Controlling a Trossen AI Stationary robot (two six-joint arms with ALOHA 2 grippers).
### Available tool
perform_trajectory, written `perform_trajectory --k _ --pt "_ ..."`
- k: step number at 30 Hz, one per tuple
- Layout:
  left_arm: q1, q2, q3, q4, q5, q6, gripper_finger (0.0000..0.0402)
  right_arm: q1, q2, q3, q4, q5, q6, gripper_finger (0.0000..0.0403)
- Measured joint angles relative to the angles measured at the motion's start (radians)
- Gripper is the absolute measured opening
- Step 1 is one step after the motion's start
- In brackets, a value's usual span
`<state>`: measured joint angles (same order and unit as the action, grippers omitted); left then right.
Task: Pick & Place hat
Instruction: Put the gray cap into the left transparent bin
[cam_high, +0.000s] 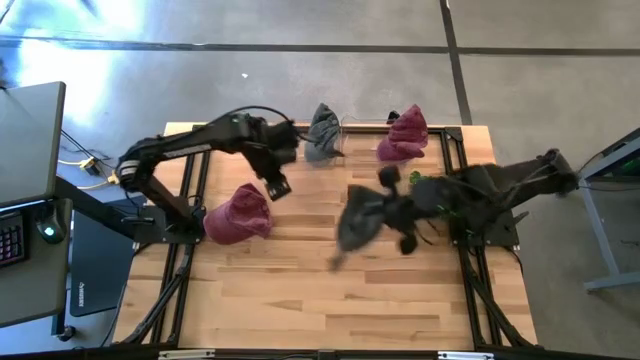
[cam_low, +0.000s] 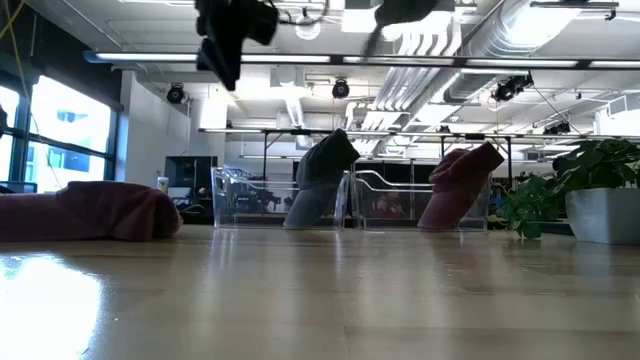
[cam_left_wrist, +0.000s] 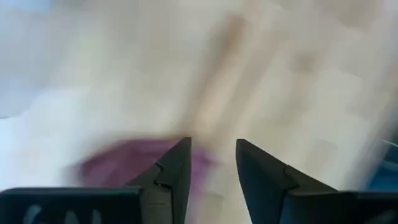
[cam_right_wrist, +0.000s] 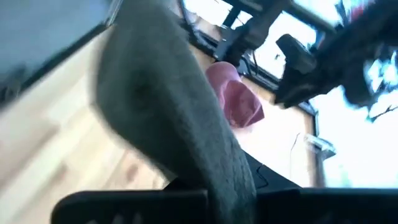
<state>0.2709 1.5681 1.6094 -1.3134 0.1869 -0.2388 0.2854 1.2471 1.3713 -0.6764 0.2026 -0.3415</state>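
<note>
My right gripper (cam_high: 398, 212) is shut on a dark grey hat (cam_high: 358, 218), held above the middle of the table; in the right wrist view the hat (cam_right_wrist: 161, 93) fills the space in front of the fingers. My left gripper (cam_high: 277, 186) is open and hangs above the table beside a maroon hat (cam_high: 240, 213), touching nothing. That hat lies flat on the wood at the left and shows blurred beneath the fingers (cam_left_wrist: 118, 165). In the low view the left gripper (cam_low: 232, 35) is high up. My right gripper has the dark grey hat by a ribbed knit part (cam_right_wrist: 236, 171), which runs back between the fingers. The cloth itself hides the fingertips. The hat is lifted clear of the table and trails from the gripper toward the table's left.
At the far edge a light grey hat (cam_high: 322, 132) and a second maroon hat (cam_high: 404, 135) sit upright on clear stands (cam_low: 380, 200). A potted plant (cam_low: 590, 190) stands at the right. The near half of the table is bare wood (cam_high: 320, 300).
</note>
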Motion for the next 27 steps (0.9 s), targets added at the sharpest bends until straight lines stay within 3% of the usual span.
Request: perform_trajectory --k 2,5,10,14,21,27 --pt "-0.002 -0.051 0.014 -0.022 -0.177 -0.022 0.0121 -0.074 0.066 0.078 -0.010 -0.062 0.071 0.0005" --pt "-0.006 -0.148 0.053 -0.041 -0.358 -0.043 0.0121 -0.191 0.178 0.200 -0.016 -0.140 0.182 0.0003" --pt "-0.047 -0.273 0.093 -0.016 -0.564 -0.043 0.0121 -0.369 0.378 0.399 -0.021 -0.264 0.436 0.0004" --pt "-0.070 -0.356 0.099 -0.015 -0.665 -0.037 0.0121 -0.478 0.521 0.527 -0.017 -0.326 0.648 0.0004" --pt "-0.069 -0.410 0.100 -0.016 -0.685 -0.001 0.0121 -0.615 0.703 0.682 0.000 -0.458 0.945 0.0003" --pt "-0.068 -0.407 0.069 -0.007 -0.590 0.032 0.0121 -0.709 0.770 0.693 -0.001 -0.503 1.081 0.0008"
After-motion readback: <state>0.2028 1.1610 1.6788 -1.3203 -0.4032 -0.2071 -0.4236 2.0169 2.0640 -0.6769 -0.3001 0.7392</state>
